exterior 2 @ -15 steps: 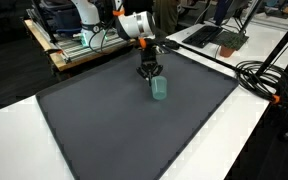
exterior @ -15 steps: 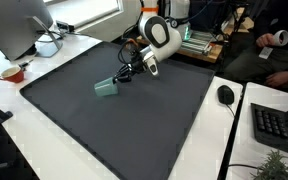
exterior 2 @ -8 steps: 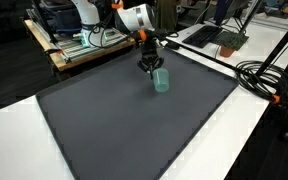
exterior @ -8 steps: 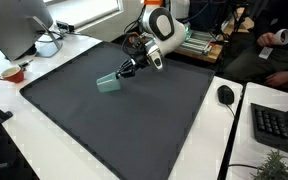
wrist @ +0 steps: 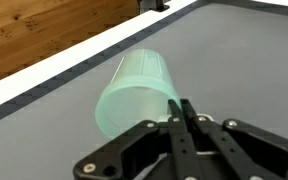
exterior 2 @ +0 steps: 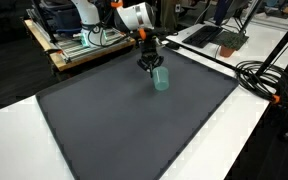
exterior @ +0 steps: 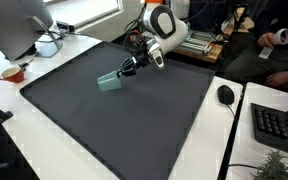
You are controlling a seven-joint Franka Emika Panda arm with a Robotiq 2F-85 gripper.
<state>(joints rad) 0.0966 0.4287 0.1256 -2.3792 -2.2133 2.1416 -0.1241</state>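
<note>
Pale green, translucent plastic makes up the cup (wrist: pixel 134 90), a plain tumbler with smooth walls and a slight taper. In the wrist view it lies over on its side, one round end turned toward the camera. In both exterior views (exterior: pixel 109 82) (exterior 2: pixel 161 79) it sits low over the far part of the dark grey mat (exterior: pixel 134 130), inside the mat's border and tilted. I cannot tell whether its lower side touches the mat.

The gripper (wrist: pixel 182 108) meets the cup at the edge of that near end. Its two black fingers (wrist: pixel 189 125) are drawn close together, with only a thin line between them, and the cup's thin wall is nipped at their tips. The body of the cup juts away from the fingers. In an exterior view the gripper (exterior: pixel 125 71) slants down over the mat, with the cup at its lower end. From the opposite side the gripper (exterior 2: pixel 150 66) is steeply tilted too, though it looks almost upright, and the cup is just beside its tip.

Off the mat, on the white tabletop, a black computer mouse (exterior: pixel 225 95) lies just past one edge, and a black keyboard (exterior: pixel 279 125) lies farther out from that edge. A small red mug (exterior: pixel 12 72) stands beyond the mat's opposite edge. A bundle of black cables (exterior 2: pixel 259 75) runs off one corner of the mat.
</note>
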